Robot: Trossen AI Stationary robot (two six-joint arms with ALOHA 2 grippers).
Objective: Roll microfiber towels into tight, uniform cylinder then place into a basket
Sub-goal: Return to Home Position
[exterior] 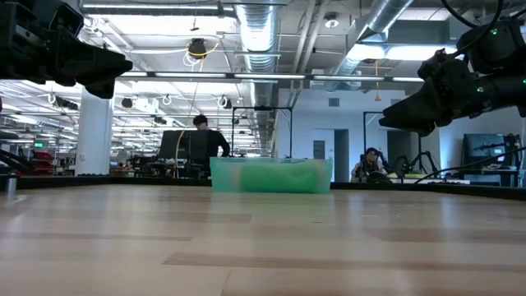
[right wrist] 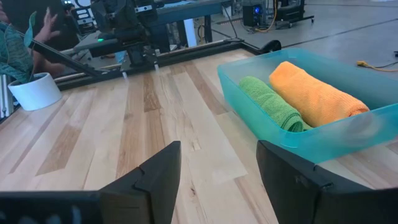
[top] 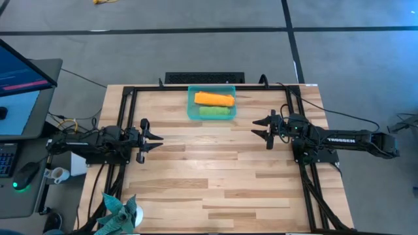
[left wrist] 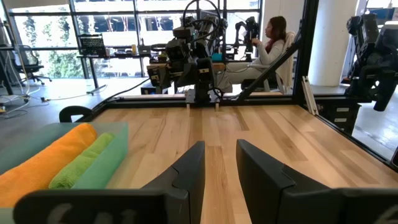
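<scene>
My left claw (top: 159, 140) hangs released and empty over the left side of the worktop (top: 215, 183). Between my arms, at the far edge, the basket (top: 191, 108) holds both rolls side by side, the orange towel (top: 214, 99) beyond the green towel (top: 214, 111). My right claw (top: 258, 128) is likewise spread, holding nothing, near the basket. To park well, I judge each arm should draw straight back, high, clear of the basket.

high: overhead, straight down, whole table (top: 215, 176) | low: table-top height, level, basket (exterior: 271, 176) far across | left wrist: faces right arm (left wrist: 193, 59) across table | right wrist: faces left arm (right wrist: 124, 28), basket close | shared: basket, all four
</scene>
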